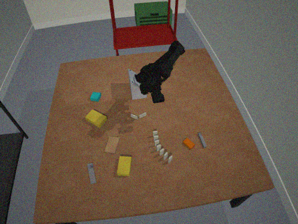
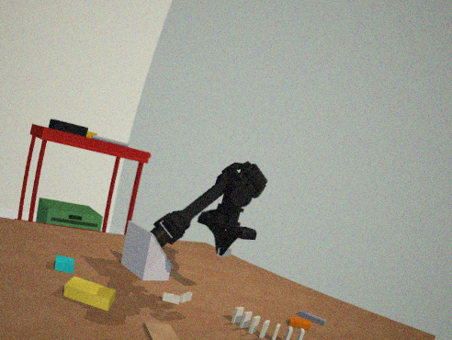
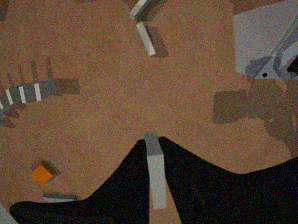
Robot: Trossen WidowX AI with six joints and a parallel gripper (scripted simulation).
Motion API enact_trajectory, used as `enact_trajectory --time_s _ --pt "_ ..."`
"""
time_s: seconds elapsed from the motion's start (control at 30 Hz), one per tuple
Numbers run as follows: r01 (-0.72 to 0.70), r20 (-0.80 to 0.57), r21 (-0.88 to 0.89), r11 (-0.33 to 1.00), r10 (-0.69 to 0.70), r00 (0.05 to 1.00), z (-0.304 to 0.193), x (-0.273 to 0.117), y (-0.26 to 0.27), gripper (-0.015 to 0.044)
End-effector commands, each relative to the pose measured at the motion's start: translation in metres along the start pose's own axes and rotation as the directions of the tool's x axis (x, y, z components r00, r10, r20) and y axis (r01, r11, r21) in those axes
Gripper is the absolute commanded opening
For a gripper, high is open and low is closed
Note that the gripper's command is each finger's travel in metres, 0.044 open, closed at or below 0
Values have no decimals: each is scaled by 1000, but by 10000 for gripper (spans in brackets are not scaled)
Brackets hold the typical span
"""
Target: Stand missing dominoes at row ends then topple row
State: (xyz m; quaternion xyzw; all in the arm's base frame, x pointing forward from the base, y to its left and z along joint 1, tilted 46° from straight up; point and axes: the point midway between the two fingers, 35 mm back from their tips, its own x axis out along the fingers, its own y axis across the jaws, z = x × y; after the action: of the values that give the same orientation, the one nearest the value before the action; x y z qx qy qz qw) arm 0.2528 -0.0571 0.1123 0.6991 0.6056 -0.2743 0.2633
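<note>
Above the table (image 1: 182, 181) (image 2: 28, 248) (image 3: 115, 120), jaws (image 2: 221, 252) gripping one domino (image 2: 226, 253) (image 3: 157, 180)

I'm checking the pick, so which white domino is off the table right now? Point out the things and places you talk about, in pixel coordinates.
The one pinched in the end effector (image 2: 221, 253) (image 3: 154, 142); the others stand in the row or lie on the table.
</note>
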Motion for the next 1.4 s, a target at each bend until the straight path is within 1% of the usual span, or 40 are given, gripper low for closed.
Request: enact_trajectory --time_s 0.0,0.07,0.1,0.17,0.3,0.4,0.43,0.83,1.13,1.23,1.37 --pt "11 3 -96 995 -10 1000 -10 -5 2 23" --pt "14 14 -362 932 -9 1000 -40 -5 12 23" --pt "15 17 -497 867 -8 1000 -57 -6 15 23" --pt "17 18 -733 680 -6 1000 -94 -6 19 23" --pt "8 7 -932 364 -5 1000 -140 -6 16 23" --pt "-6 -7 -993 118 -7 1000 -172 -6 9 23" --pt "-9 -10 -997 76 -8 1000 -177 -6 7 23" --pt "-6 -7 -998 62 -8 1000 -178 -6 7 23" --pt "179 178 -983 -34 48 983 -162 20 7 23" --pt "165 154 -980 -109 107 982 -163 19 14 23" --pt "240 219 -961 -137 152 964 -158 29 16 23"
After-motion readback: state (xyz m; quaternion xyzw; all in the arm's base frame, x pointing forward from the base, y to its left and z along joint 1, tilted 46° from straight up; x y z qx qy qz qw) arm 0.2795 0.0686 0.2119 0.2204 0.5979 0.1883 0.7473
